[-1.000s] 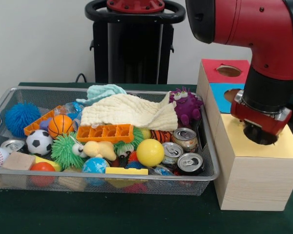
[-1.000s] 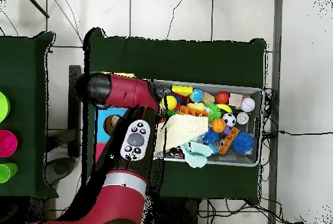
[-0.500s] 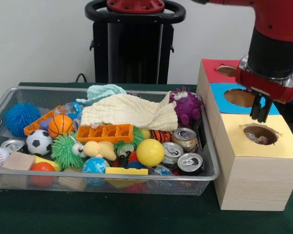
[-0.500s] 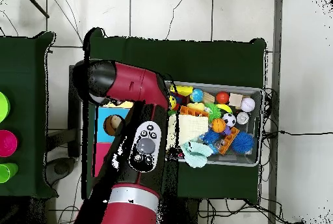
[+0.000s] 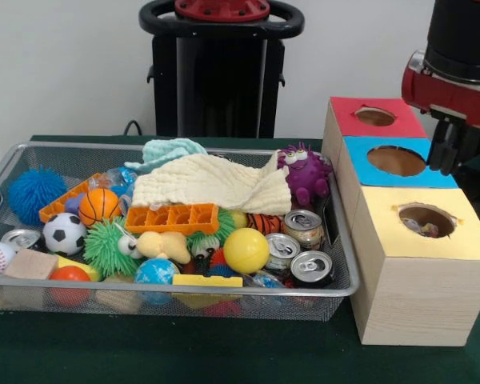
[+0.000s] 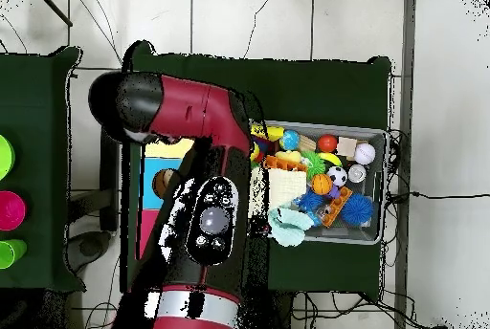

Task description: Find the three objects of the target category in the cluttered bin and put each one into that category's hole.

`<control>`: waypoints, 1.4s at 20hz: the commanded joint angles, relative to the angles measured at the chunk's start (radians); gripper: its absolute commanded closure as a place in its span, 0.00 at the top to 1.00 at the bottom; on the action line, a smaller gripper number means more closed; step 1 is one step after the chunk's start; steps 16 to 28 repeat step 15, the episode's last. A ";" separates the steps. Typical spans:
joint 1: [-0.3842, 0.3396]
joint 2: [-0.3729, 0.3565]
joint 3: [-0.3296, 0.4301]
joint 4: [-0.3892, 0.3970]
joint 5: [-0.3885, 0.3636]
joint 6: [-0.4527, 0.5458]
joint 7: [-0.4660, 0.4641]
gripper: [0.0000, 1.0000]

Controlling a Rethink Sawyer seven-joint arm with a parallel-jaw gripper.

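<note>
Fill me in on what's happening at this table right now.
The red arm's gripper hangs empty above the yellow-topped box, beside the wire bin of toys, cloths and cans. The yellow-topped box already has something showing in its hole. Three drink cans lie at the bin's corner nearest the boxes.

Crowded bin at left, open box tops at right

The wire bin (image 5: 340, 264) is packed; the cream cloth (image 5: 212, 182) blankets its upper middle, three cans (image 5: 302, 244) crowd its right end. The gripper (image 5: 446, 152) hangs at the right edge over the yellow box; the red hole (image 5: 375, 117) and the yellow hole (image 5: 427, 220) lie uncovered.
</note>
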 commanded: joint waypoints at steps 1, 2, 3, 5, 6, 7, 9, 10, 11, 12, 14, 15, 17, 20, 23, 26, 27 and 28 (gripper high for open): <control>-0.081 -0.035 0.016 -0.082 -0.127 0.051 -0.104 0.00; -0.088 -0.045 0.016 -0.096 -0.142 0.047 -0.117 0.00; -0.094 -0.054 0.017 -0.109 -0.154 0.062 -0.123 0.00; -0.105 -0.061 0.022 -0.134 -0.177 0.075 -0.128 0.00; -0.108 -0.061 0.026 -0.144 -0.184 0.089 -0.124 0.00; -0.114 -0.060 0.031 -0.154 -0.191 0.096 -0.121 0.00; -0.125 -0.051 0.043 -0.179 -0.202 0.115 -0.113 0.00; -0.129 -0.045 0.047 -0.192 -0.206 0.124 -0.109 0.00; -0.133 -0.039 0.052 -0.205 -0.209 0.134 -0.104 0.00; -0.135 -0.036 0.053 -0.214 -0.214 0.139 -0.098 0.00; -0.139 -0.026 0.053 -0.239 -0.224 0.161 -0.079 0.00; -0.140 -0.025 0.052 -0.245 -0.228 0.167 -0.072 0.00; -0.140 -0.025 0.052 -0.245 -0.228 0.167 -0.072 0.00; -0.140 -0.025 0.052 -0.245 -0.228 0.167 -0.072 0.00; -0.140 -0.025 0.052 -0.245 -0.228 0.167 -0.072 0.00; -0.140 -0.025 0.052 -0.245 -0.228 0.167 -0.072 0.00; -0.140 -0.025 0.052 -0.245 -0.228 0.167 -0.072 0.00; -0.140 -0.025 0.052 -0.245 -0.228 0.167 -0.072 0.00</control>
